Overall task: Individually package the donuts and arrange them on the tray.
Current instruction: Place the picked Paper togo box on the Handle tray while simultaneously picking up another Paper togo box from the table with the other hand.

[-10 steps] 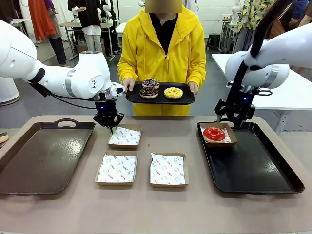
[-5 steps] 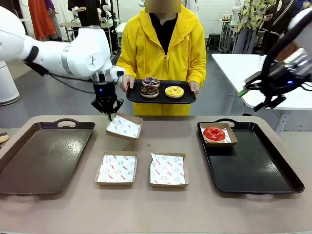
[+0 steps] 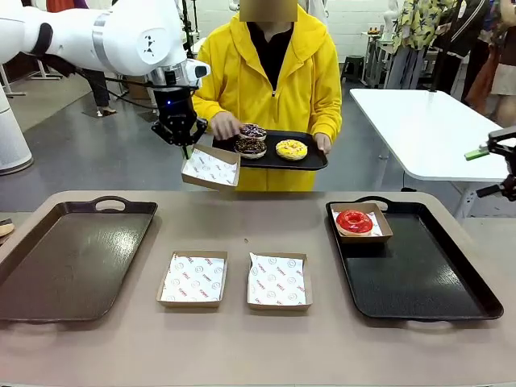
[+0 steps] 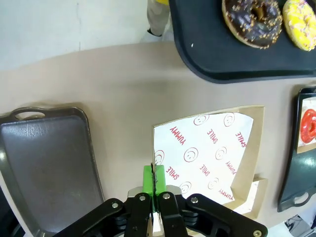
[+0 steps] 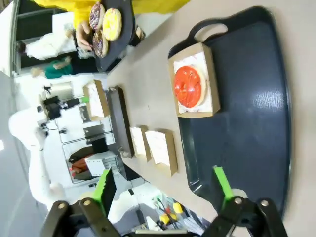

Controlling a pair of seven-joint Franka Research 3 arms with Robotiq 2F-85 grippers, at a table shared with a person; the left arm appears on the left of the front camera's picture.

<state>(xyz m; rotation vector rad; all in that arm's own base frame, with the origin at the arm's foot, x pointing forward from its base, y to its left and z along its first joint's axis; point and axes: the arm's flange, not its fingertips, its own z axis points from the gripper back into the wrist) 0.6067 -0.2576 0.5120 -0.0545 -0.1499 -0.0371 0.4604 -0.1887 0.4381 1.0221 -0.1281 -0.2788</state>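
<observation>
Left gripper (image 3: pixel 185 146) is clenched on the rim of a shallow brown cardboard box lined with white printed paper (image 3: pixel 211 167), holding it tilted in the air close to the small black serving tray (image 3: pixel 316 164) that a person in a yellow hooded top carries at the far side. The left wrist view shows the green pads pressed together with just the thin card edge between them. Right gripper (image 5: pixel 163 186) is released, fingers spread wide with nothing between them, and the front view's right edge cuts most of it off. Three ring donuts lie on the person's tray: a yellow sprinkled donut (image 3: pixel 291 149), a dark chocolate donut with crumbs (image 3: pixel 248 148) and, behind it, a purple-white sprinkled chocolate donut (image 3: pixel 252 131) partly hidden by the dark one and by the person's hand (image 3: pixel 226 126); whether that hand grips a donut I cannot tell. A glossy red glazed donut (image 3: pixel 354 220) sits in a second lined box (image 3: pixel 364 239) at the far left corner of a large black rectangular tray (image 3: pixel 419 274) on the table's right. Mid-table, side by side, lie the left box (image 3: pixel 193 278) and the right box (image 3: pixel 276 280), both paper-lined, and a dark brown handled tray (image 3: pixel 72 258) lies at the left, its left edge cut off. A pale object at the table's left edge (image 3: pixel 4 229) is too cropped to name. The tabletop (image 3: pixel 258 347) is matt beige; beyond it are a grey floor and a white table (image 3: pixel 419 121), with other people farther back.
</observation>
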